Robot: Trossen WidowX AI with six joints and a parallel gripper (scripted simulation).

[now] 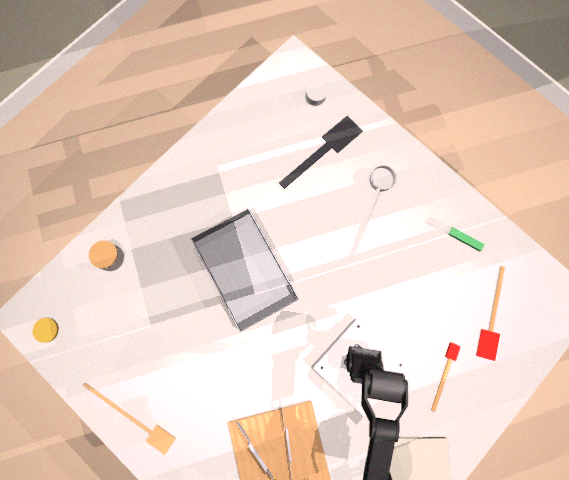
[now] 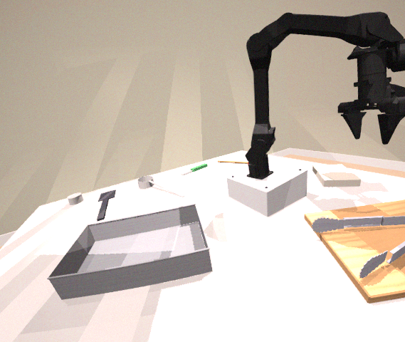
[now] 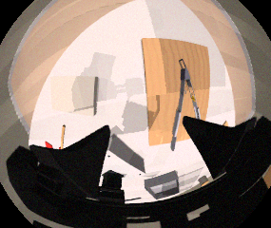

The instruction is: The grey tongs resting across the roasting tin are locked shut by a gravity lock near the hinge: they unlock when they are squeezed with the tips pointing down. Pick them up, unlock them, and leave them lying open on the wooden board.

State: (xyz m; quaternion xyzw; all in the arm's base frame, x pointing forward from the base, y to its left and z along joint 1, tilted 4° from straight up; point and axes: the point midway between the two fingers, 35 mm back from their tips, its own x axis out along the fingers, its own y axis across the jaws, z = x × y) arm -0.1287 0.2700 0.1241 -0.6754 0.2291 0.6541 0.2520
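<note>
Two grey arms of the tongs (image 2: 382, 235) lie spread in a V on the wooden board (image 2: 386, 279), joined at the hinge toward the board's far right edge, one arm running along the back of the board and the other angling toward the front with its scalloped tip resting on the wood. Their arms stand visibly apart, so they read as unlocked and set down open, and nothing of them reaches back to the roasting tin (image 2: 132, 250), which sits well apart on the white surface (image 2: 253, 279) with nothing across it. The hand (image 2: 371, 127) hangs high above the board, fingers wide and released, holding nothing; the wrist view looks straight down past its fingertips at the tongs on the board. By my judgement the task is essentially finished, and the step in hand is only a clean withdrawal. Doing it well means going straight up and away from the board, keeping the fingers spread and clear of both arms, since a brush against either could nudge the tongs shut or slide them off the edge. Other utensils around the surface, the black spatula (image 2: 104, 204) among them, need no attention.
</note>
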